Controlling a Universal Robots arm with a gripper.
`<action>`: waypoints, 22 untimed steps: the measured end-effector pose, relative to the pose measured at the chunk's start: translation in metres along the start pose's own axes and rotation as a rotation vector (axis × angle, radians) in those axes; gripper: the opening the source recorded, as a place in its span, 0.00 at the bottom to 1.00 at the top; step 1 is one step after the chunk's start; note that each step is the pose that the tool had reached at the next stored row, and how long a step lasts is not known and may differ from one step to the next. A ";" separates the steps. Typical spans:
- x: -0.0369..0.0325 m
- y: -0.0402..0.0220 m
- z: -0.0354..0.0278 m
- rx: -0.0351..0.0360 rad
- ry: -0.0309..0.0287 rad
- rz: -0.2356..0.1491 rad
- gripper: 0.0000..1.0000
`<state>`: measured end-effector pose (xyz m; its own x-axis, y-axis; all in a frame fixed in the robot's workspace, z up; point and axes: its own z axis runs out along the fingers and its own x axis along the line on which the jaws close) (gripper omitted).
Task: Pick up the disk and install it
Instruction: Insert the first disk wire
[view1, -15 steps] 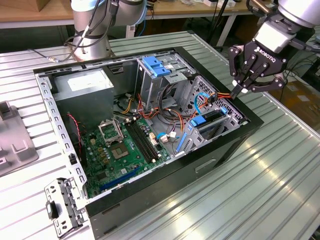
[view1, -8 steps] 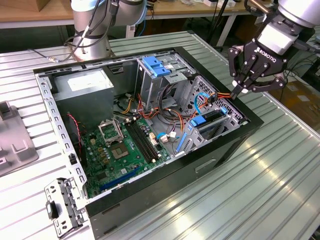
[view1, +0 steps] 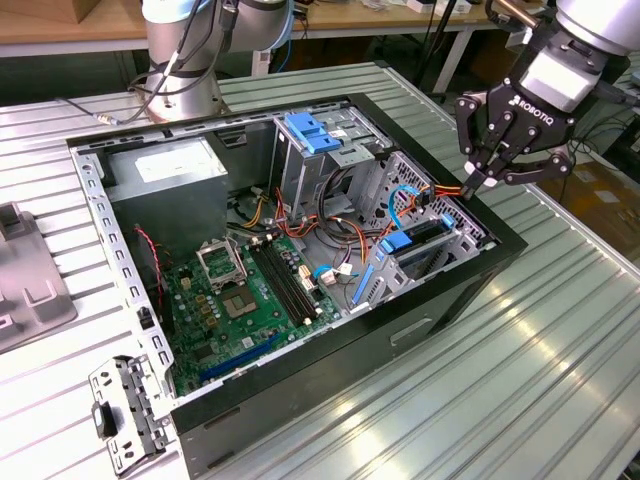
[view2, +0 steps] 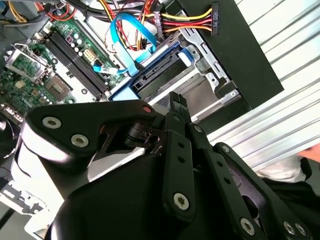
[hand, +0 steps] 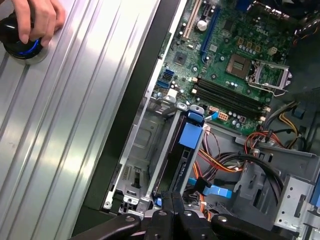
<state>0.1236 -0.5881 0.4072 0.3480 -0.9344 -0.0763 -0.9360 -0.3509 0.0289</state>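
Jaws are closed on nothing near the disk (view1: 418, 233), which sits in its bay (view1: 462, 226) at the edge of the case (view1: 400, 332), so I reckon pressing down could snag those loose power cables (view1: 448, 188).

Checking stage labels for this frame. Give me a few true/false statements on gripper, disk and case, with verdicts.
1. The gripper hangs above the drive cage at the edge of the case on the exterior view's right. True.
2. The gripper carries the disk in the air. False: its fingers are shut on nothing, and the disk sits in the drive cage.
3. A side panel closes the case. False: it lies open, with the motherboard exposed.
4. In the first wrist view a hand rests on a round black-and-blue knob on the table. True.
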 end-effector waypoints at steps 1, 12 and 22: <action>0.0000 0.0000 0.0000 -0.0005 0.0002 -0.006 0.11; 0.0000 0.0000 0.0000 -0.0057 0.0022 -0.074 0.11; 0.0000 0.0000 0.0000 -0.0103 0.0039 -0.134 0.11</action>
<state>0.1236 -0.5881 0.4072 0.4703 -0.8792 -0.0763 -0.8804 -0.4734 0.0290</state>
